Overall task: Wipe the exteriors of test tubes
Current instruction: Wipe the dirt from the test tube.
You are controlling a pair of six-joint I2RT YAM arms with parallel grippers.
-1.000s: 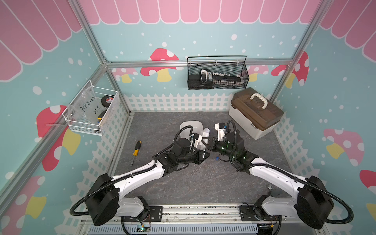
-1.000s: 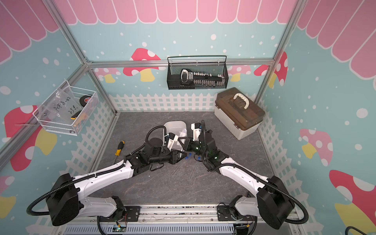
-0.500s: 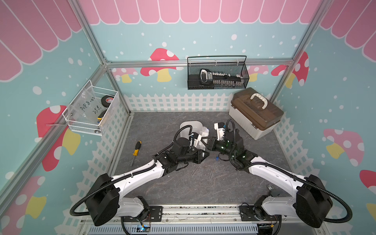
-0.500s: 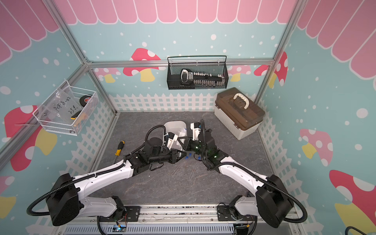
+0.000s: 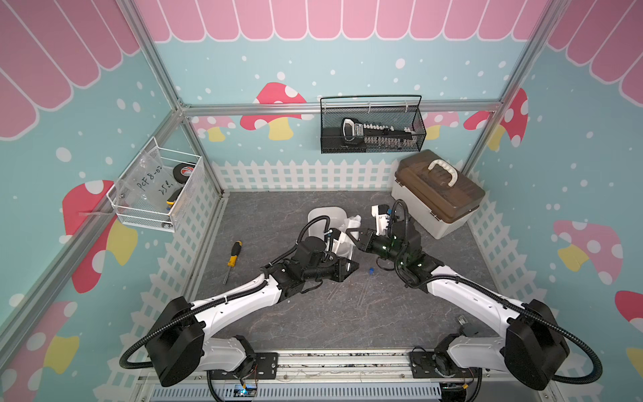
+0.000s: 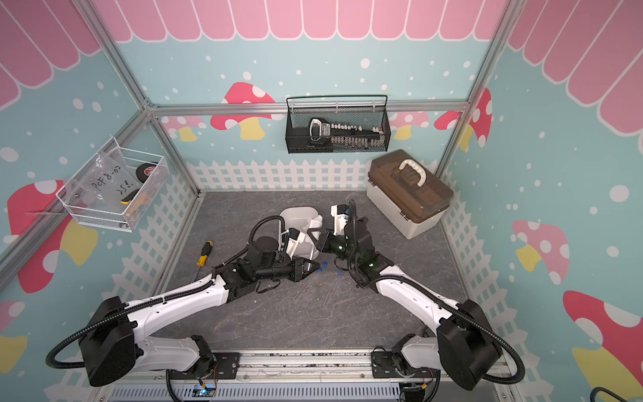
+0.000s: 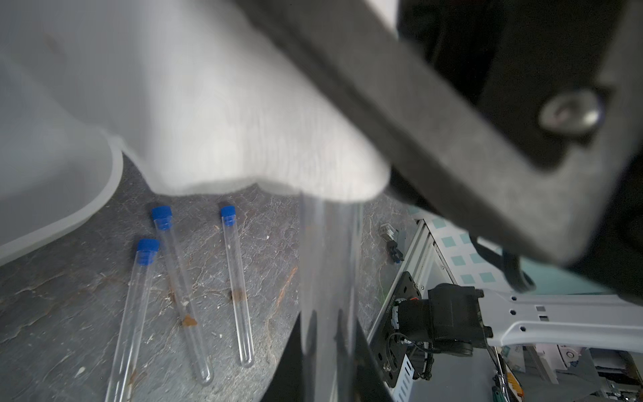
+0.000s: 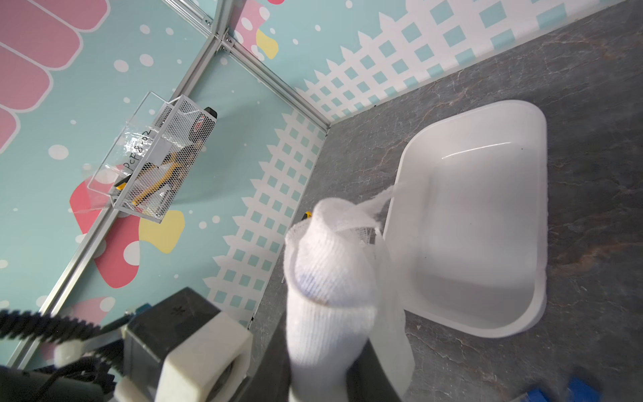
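A: Checking the tube point(image 7: 327, 278) axis. Where do we put it?
B: We see it running straight out from the left gripper point(image 6: 311, 267). The jaws are clamped tight on its bare end, and the far end is buried in the cloth point(image 7: 243, 121).
A: And the right gripper point(image 5: 362, 240)?
B: Narrow, pinched on the cloth that sleeves the tube tip. It sits just past the left one, toward the tray point(image 8: 469, 209).
A: So the stroke?
B: We judge it must slide along the tube's length, not across. The right gripper wipes, the left only holds.
A: Cap end?
B: Under the cloth, so we can't tell.
A: Others?
B: Three spare tubes point(image 7: 236, 285) lie flat on the table point(image 5: 278, 313), near-parallel, caps toward the tray, clear of both grippers.
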